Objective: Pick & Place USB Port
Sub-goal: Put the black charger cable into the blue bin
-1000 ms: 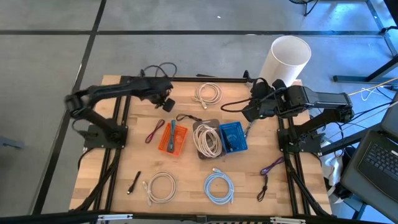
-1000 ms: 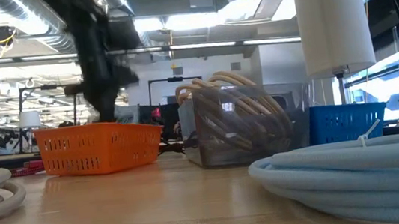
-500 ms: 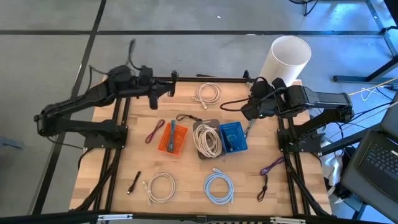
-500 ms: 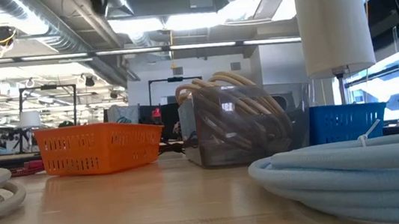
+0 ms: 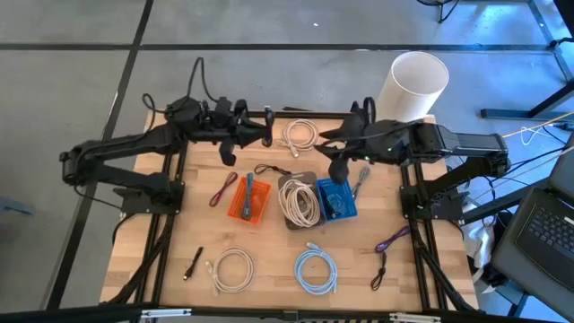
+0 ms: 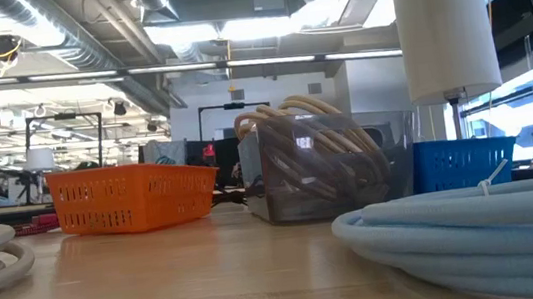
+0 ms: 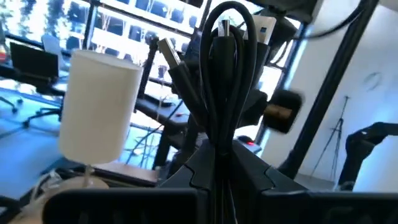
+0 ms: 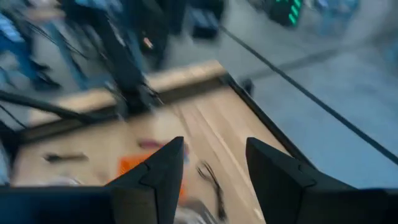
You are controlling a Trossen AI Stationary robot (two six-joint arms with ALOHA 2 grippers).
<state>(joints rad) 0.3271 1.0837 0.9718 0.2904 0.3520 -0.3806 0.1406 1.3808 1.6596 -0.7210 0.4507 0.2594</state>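
So the left end effector (image 5: 262, 133) is up off the tabletop (image 5: 359, 260) around 11 o'clock, pinched shut on a looped black USB cable (image 7: 225, 81); the left wrist view shows the loop sticking up between the fingers with the plug free. My guess is it's gripped mid-loop so the ends dangle clear for a handover to the right end effector. The right end effector (image 5: 336, 154) hovers near 1 o'clock over the blue bin (image 5: 336, 198), fingers spread and empty. Orange bin (image 5: 248, 199) sits at center-left.
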